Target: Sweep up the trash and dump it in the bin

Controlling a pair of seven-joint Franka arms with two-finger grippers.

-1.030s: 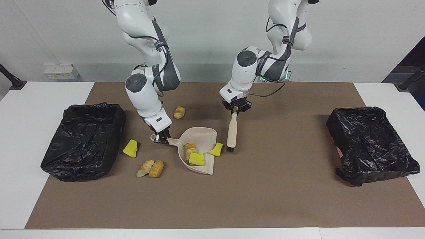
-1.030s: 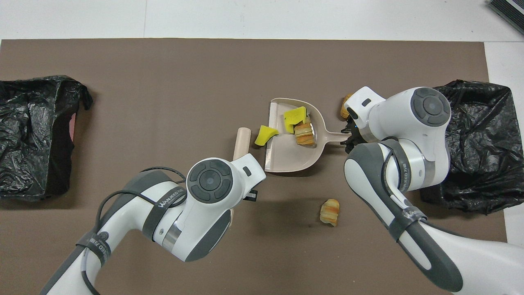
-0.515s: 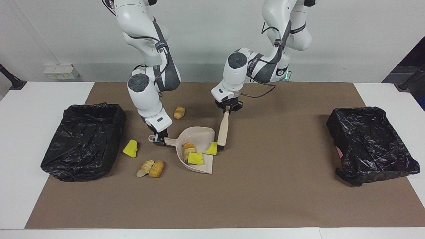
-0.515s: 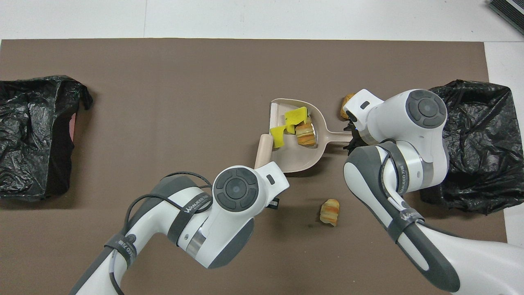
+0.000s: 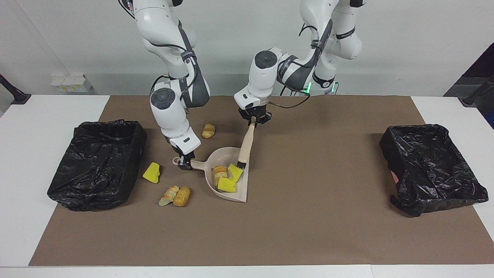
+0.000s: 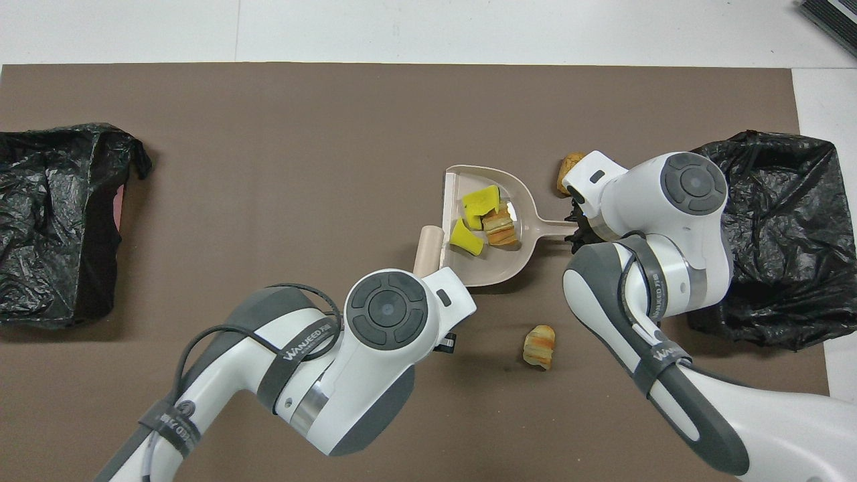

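Observation:
The beige dustpan (image 5: 227, 155) (image 6: 512, 262) lies mid-mat, and my right gripper (image 5: 185, 164) (image 6: 576, 224) is shut on its handle. My left gripper (image 5: 253, 120) is shut on the brush (image 5: 246, 144) (image 6: 427, 249), whose bristles sit at the pan's mouth. Trash in the pan: a roll (image 5: 220, 173) (image 6: 500, 226) and two yellow sponge chunks (image 5: 234, 171) (image 5: 226, 185) (image 6: 481, 199) (image 6: 465, 237). On the mat lie a sponge chunk (image 5: 152, 172), two rolls (image 5: 175, 196) side by side, and one roll (image 5: 208, 130) (image 6: 539, 345) nearer the robots.
A black-lined bin (image 5: 96, 162) (image 6: 770, 234) stands at the right arm's end of the brown mat, close to the dustpan handle. A second black-lined bin (image 5: 432, 166) (image 6: 53, 214) stands at the left arm's end.
My left gripper swept the brush toward the right arm's end, pushing the loose yellow sponge chunk from the pan's mouth into the dustpan. The right gripper kept hold of the pan.

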